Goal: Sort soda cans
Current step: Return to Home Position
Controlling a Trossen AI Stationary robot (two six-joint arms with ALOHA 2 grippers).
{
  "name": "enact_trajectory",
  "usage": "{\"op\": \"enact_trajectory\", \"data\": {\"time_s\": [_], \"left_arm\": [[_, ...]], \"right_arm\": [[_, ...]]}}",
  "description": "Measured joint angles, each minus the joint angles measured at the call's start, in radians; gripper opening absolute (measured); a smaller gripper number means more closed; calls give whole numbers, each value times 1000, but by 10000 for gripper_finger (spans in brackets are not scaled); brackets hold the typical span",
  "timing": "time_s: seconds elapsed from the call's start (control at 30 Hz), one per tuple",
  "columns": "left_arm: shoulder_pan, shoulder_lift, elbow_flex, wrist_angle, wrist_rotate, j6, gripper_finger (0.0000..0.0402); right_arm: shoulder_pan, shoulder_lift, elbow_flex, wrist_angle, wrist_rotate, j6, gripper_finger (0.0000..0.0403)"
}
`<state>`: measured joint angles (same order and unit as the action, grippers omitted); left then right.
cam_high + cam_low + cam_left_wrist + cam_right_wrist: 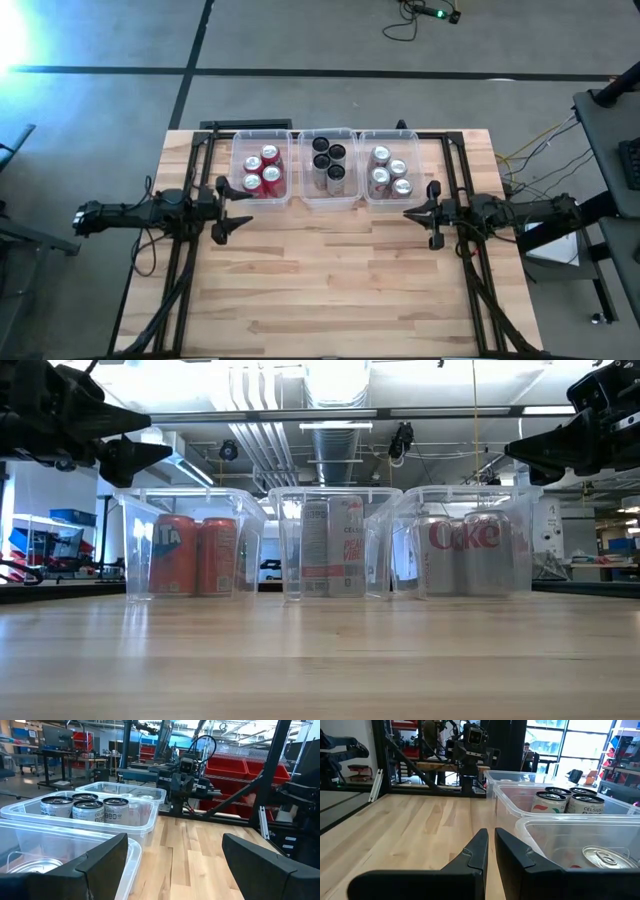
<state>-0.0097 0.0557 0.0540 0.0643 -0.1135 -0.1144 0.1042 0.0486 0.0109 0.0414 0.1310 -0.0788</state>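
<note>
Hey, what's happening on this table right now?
Sorting looks finished: the red cans sit in the left bin, the black-topped cans in the middle bin, the silver cans in the right bin. Neither arm holds anything; the left gripper, open, and the right gripper, shut, hang just in front of the outer bins.

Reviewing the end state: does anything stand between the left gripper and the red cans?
Nothing visible does. The left gripper, fingers open, hangs higher than the left bin's rim, by its corner; the red cans inside stand uncovered. Only the bin's clear wall would block a sideways approach.
</note>
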Motion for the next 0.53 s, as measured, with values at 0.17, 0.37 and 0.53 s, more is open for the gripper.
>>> {"op": "enact_trajectory", "data": {"time_s": [0.17,0.37,0.53], "left_arm": [[0,1,0,0,0,1,309],[0,2,0,1,0,1,309],[0,3,0,2,0,1,309]], "right_arm": [[0,0,1,0,0,0,28],[0,0,5,-5,0,0,28],[0,0,9,-7,0,0,29]]}}
